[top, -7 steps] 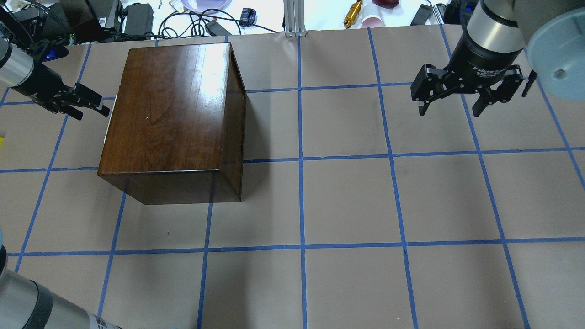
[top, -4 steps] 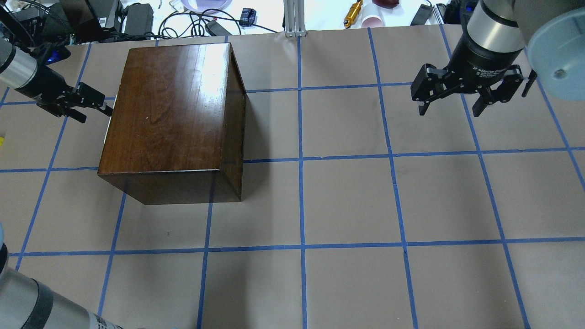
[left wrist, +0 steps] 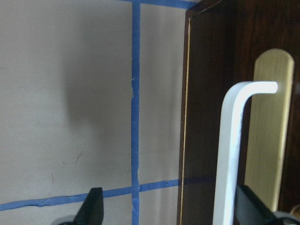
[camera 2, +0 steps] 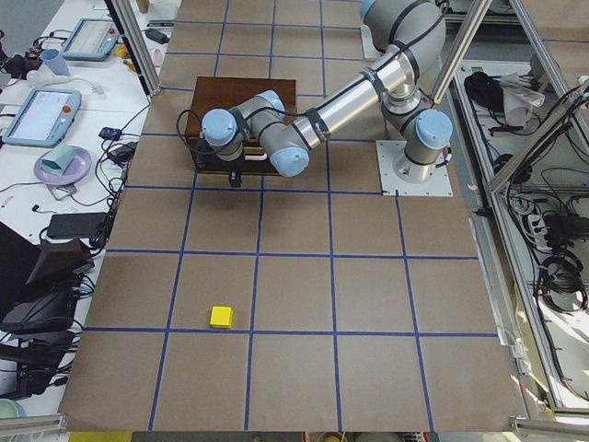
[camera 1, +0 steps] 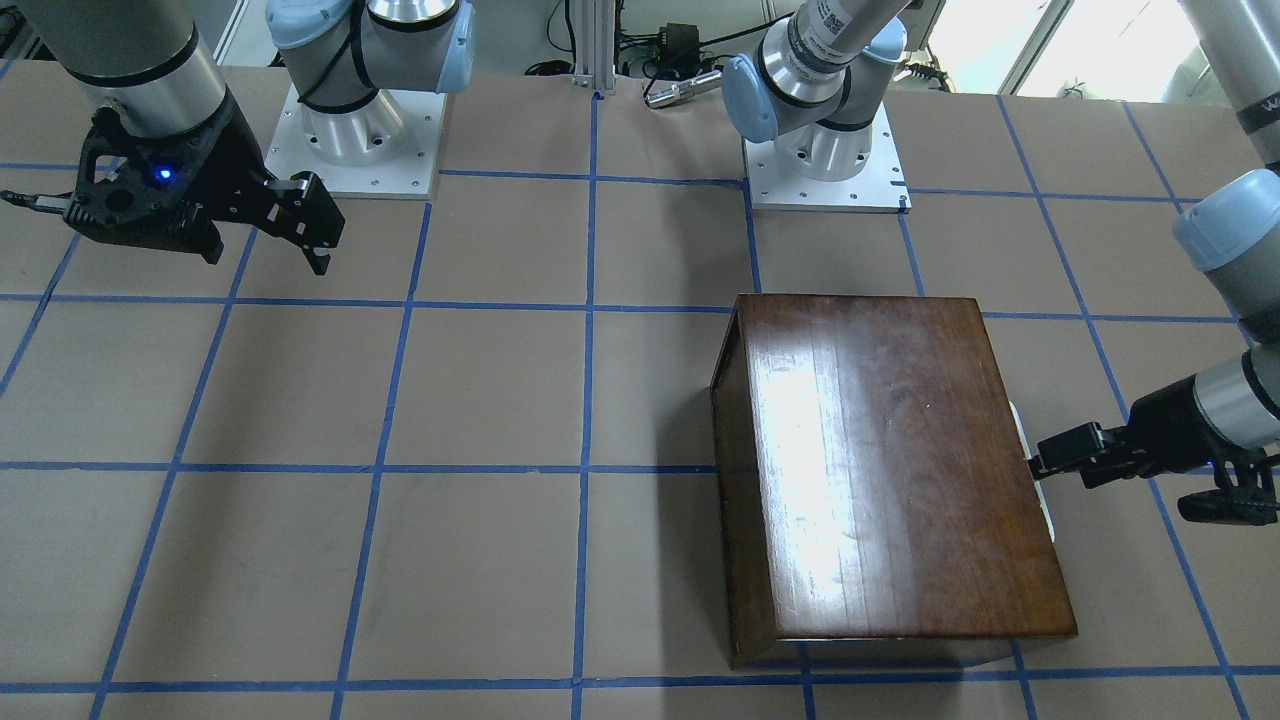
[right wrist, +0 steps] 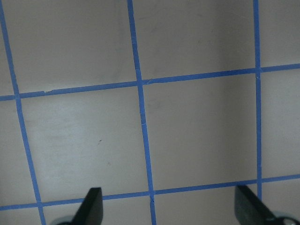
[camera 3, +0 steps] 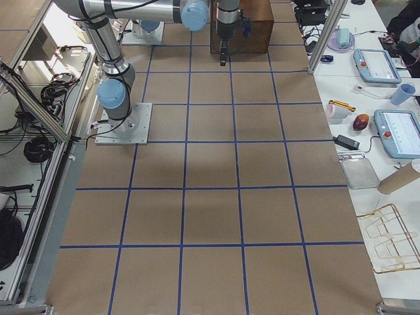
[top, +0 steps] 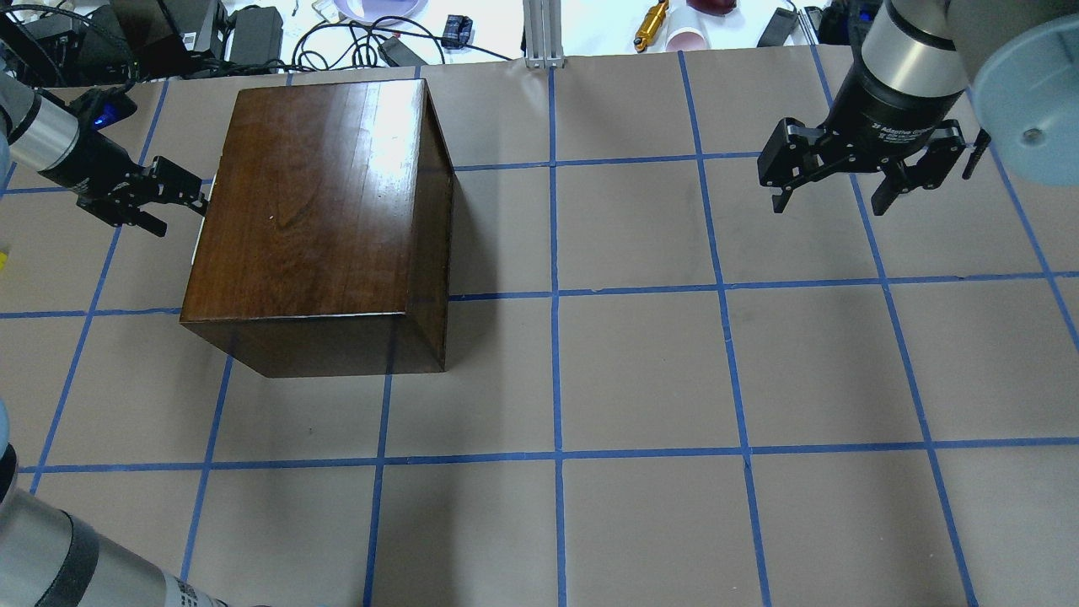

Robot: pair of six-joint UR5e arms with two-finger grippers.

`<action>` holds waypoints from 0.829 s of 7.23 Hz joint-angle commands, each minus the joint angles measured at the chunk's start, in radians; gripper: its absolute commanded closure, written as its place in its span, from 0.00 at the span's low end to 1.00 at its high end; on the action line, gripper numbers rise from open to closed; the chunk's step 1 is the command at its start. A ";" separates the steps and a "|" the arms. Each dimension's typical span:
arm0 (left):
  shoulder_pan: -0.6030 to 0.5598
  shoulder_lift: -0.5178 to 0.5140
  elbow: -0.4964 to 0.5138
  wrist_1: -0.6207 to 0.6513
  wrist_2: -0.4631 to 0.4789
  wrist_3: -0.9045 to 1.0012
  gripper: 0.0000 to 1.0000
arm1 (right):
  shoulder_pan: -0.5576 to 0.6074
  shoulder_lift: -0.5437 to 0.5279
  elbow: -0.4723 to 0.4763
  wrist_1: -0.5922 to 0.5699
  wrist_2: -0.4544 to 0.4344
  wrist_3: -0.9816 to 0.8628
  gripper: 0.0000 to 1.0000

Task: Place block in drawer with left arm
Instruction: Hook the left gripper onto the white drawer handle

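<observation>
The dark wooden box (top: 312,202) stands left of the table's middle, with the drawer shut. The drawer's dark front (left wrist: 206,117) carries a white bar handle (left wrist: 229,154) on a brass plate. My left gripper (top: 181,217) is open and level with that front. In the left wrist view the handle stands between the fingers (left wrist: 93,208), close to the right one. The gripper also shows in the front-facing view (camera 1: 1040,468). The yellow block (camera 2: 221,317) lies on the table far from the box, toward the table's left end. My right gripper (top: 830,202) hangs open and empty at the far right.
Blue tape lines (top: 555,295) cross the brown table cover. Cables, chargers and small tools (top: 371,34) lie beyond the far edge. Both arm bases (camera 1: 350,140) are bolted to the table at the robot's side. The right wrist view shows only bare table (right wrist: 187,131).
My left gripper has barely moved; it was already at the box's drawer front. The right arm and the box have not moved.
</observation>
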 commanded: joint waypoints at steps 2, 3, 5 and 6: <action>-0.002 -0.002 -0.010 0.005 0.002 -0.003 0.00 | 0.000 0.000 0.000 0.000 0.000 0.000 0.00; -0.002 -0.005 -0.009 0.012 0.005 -0.003 0.00 | 0.000 0.000 0.000 0.000 0.000 0.000 0.00; -0.002 -0.009 -0.001 0.017 0.011 0.000 0.00 | 0.000 0.000 0.000 0.000 0.000 0.000 0.00; -0.002 -0.012 -0.001 0.017 0.011 0.000 0.00 | 0.000 0.000 0.000 0.000 0.000 0.000 0.00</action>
